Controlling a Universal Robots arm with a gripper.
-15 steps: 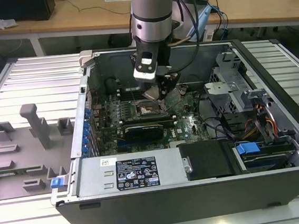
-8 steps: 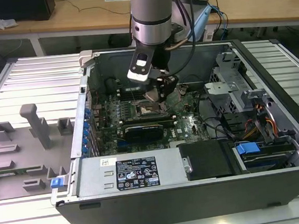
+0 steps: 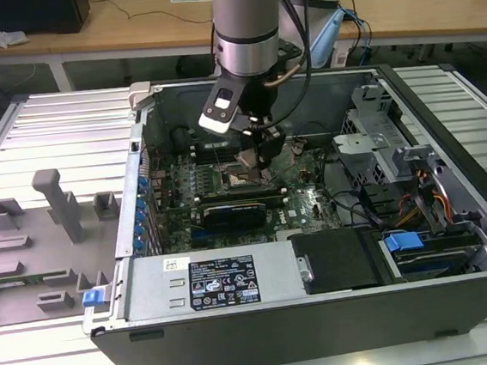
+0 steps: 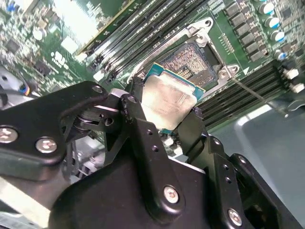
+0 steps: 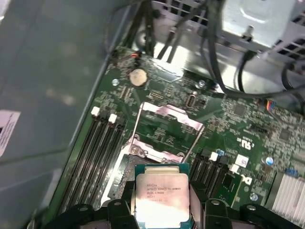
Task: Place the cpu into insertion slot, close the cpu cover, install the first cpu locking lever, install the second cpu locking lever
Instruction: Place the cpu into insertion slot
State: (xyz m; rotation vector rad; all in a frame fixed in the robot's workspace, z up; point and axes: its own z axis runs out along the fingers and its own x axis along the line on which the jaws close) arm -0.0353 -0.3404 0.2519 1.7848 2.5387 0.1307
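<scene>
Gripping cpu point(image 4: 167, 100) by edges | claw point(image 4: 166, 113) clamped on it | near insertion slot point(image 4: 190, 62)

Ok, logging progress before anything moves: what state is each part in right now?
tool: shut on the cpu.
cpu: held in the air, not seated.
insertion slot: uncovered, contacts bare.
cpu cover: swung open.
computer case: side open.

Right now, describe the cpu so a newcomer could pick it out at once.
Inside the open computer case, over the green motherboard, the arm's gripper hangs above the insertion slot. The cpu is the flat square chip clamped between its fingers. Its silvery top and green rim set it apart from the long black memory slots nearby.
</scene>
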